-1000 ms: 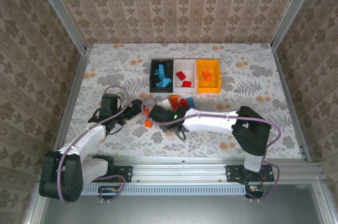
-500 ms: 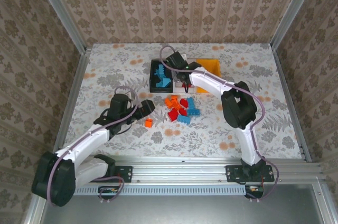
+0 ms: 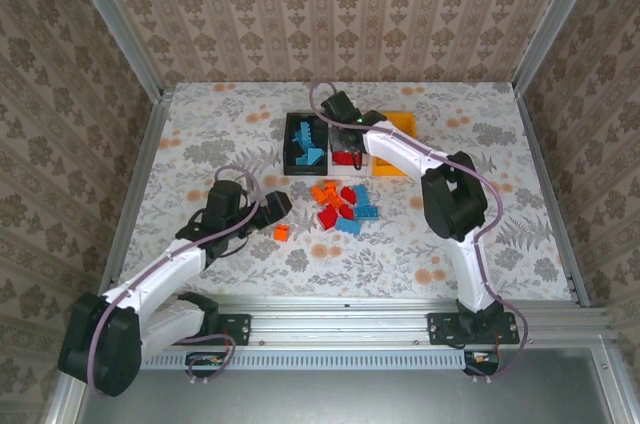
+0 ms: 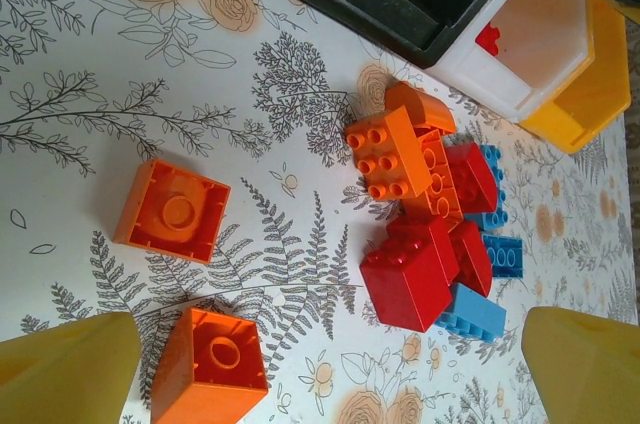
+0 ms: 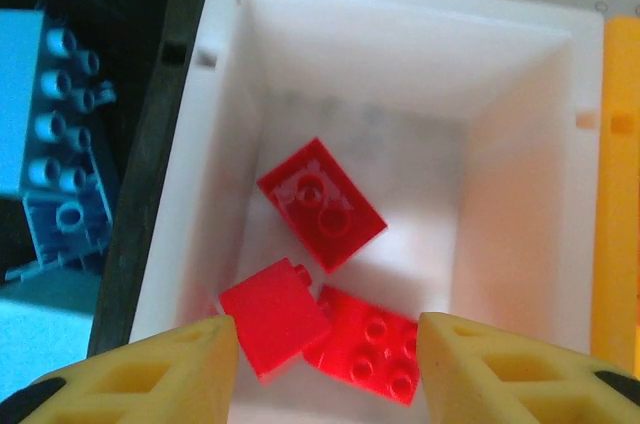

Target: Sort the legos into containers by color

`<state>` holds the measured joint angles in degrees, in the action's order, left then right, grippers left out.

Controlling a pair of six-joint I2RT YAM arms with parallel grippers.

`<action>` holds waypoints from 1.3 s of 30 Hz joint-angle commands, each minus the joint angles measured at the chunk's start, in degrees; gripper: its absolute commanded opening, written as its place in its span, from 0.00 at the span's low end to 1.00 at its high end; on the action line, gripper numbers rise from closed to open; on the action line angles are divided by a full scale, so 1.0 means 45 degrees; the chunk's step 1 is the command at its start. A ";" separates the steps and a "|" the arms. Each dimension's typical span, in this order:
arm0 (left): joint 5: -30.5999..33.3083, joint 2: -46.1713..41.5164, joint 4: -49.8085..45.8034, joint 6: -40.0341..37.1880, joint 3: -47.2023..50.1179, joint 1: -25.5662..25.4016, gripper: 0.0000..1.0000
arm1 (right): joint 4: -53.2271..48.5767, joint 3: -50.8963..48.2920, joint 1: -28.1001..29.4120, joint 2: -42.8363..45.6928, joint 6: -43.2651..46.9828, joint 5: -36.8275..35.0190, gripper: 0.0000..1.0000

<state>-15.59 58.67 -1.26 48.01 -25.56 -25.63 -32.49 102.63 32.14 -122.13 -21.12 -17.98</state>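
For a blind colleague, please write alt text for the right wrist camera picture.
Three red bricks lie in the white bin, seen from above between the yellow fingers of the open right end effector. On the left, the black bin holds light blue bricks; an orange-yellow bin is at the right edge.

Table [image 3: 200, 124]: floral-print top. Far-middle, 3 bins in a row, side by side: black bin [image 3: 288, 144] left, white bin [image 4: 540, 54] mid, yellow bin [image 3: 402, 122] right. Just near side of bins, center: brick pile [image 3: 342, 206], red/orange/blue, jumbled. Left of pile, apart from it: 2 orange bricks [image 4: 172, 210], undersides up, near each other.
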 commanded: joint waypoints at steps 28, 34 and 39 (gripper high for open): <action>0.4964 0.5131 -0.2554 -0.3236 -0.2392 -0.3435 0.50 | 0.2064 -1.0673 0.0709 0.9949 -0.0621 -0.1464 0.52; 0.5087 0.5286 -0.2804 -0.3383 -0.2525 -0.3614 0.36 | 0.2175 -1.0912 0.0536 1.0370 -0.0596 -0.1507 0.51; 0.5313 0.5270 -0.3354 -0.3365 -0.2958 -0.4088 0.26 | 0.2190 -1.1023 0.0421 1.0519 -0.0564 -0.1513 0.51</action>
<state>7.18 81.93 -14.06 33.19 -36.91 -42.63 -23.14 53.98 34.48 -76.18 -23.11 -23.62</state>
